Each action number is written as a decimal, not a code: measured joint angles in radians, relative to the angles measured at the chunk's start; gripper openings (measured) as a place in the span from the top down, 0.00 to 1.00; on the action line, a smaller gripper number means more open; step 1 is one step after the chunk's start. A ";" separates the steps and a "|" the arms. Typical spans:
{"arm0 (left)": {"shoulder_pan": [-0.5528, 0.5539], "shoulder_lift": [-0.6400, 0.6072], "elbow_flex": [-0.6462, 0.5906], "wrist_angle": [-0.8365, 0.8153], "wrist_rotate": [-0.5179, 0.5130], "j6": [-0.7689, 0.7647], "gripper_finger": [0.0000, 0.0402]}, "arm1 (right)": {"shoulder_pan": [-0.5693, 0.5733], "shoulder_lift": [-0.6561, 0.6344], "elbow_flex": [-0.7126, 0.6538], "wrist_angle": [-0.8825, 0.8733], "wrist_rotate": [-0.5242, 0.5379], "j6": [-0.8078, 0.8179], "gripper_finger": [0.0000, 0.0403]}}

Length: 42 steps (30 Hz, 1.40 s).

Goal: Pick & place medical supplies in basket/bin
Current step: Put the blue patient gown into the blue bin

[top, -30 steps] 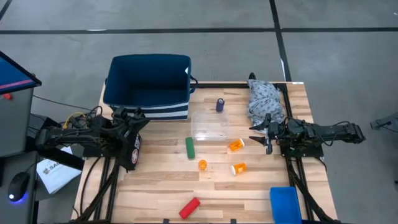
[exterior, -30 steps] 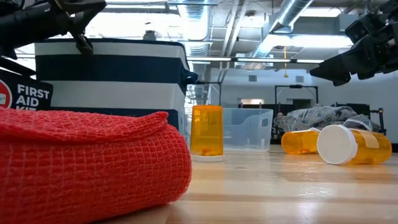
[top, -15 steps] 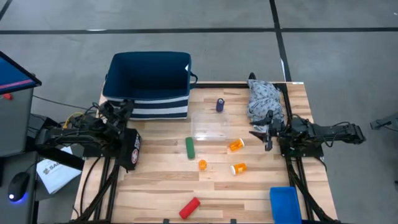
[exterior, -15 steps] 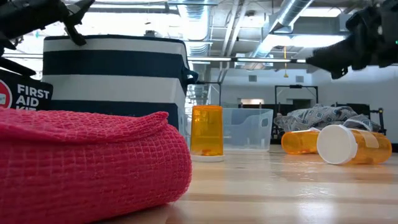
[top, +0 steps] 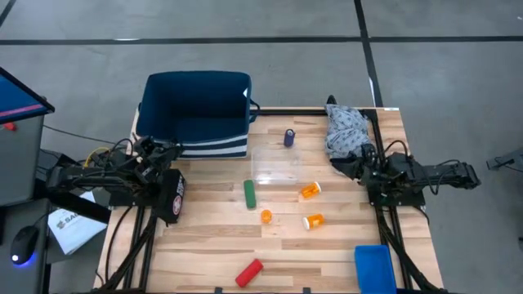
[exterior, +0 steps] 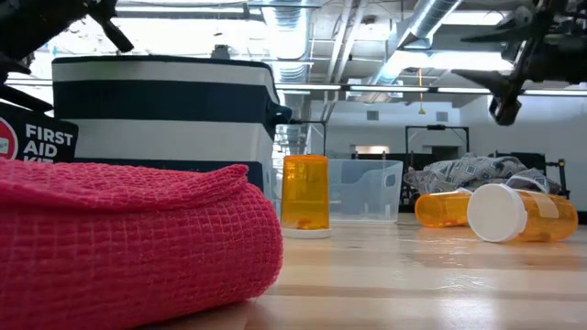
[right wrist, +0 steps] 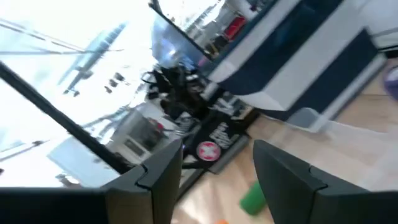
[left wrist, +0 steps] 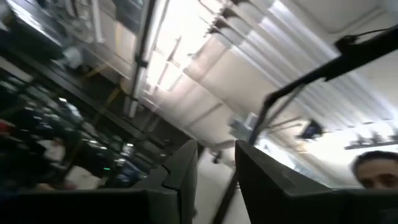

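The navy striped basket (top: 196, 110) stands at the table's far left corner. The grey-blue cloth bundle (top: 347, 131) lies at the far right. On the wood lie a purple cylinder (top: 289, 137), a green cylinder (top: 249, 194), a red cylinder (top: 249, 272) and three orange pill bottles (top: 310, 190) (top: 265, 216) (top: 314, 220). The bright-blue bin (top: 374, 268) sits at the near right. My left gripper (top: 167, 149) hovers open and empty by the basket's near side, fingers narrowly apart (left wrist: 216, 155). My right gripper (top: 345, 162) is open and empty, raised just near of the bundle (exterior: 503, 105).
A clear plastic tray (top: 276, 163) sits mid-table between the purple cylinder and the bottles. A first-aid pouch (top: 175, 196) lies under my left arm at the left edge. A person's head shows at the edge of the left wrist view (left wrist: 376, 171). Bare wood lies between the green cylinder and the pouch.
My right gripper has risen beside the cloth bundle, turning as it went, fingers still apart. My left gripper has drawn back a little toward the table's left edge and risen. No object has moved.
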 joint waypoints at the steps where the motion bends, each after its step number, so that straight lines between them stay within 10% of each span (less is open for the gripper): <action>1: -0.014 0.007 0.000 0.021 0.007 -0.001 0.75 | 0.007 0.000 0.000 0.024 0.000 0.007 0.52; 13: -0.260 0.127 0.220 0.071 0.099 0.203 0.72 | 0.148 0.009 0.000 0.224 0.081 0.038 0.52; 24: -0.552 0.431 0.799 -0.423 0.049 0.696 0.57 | 0.357 0.342 0.059 0.646 0.247 -0.094 0.52; 33: -0.736 0.588 1.245 -1.039 -0.500 1.029 0.41 | 0.467 0.596 0.357 0.593 0.305 -0.307 0.49; 42: -0.887 0.699 1.447 -1.290 -1.041 1.123 0.37 | 0.581 0.623 0.729 -0.217 0.398 -0.077 0.43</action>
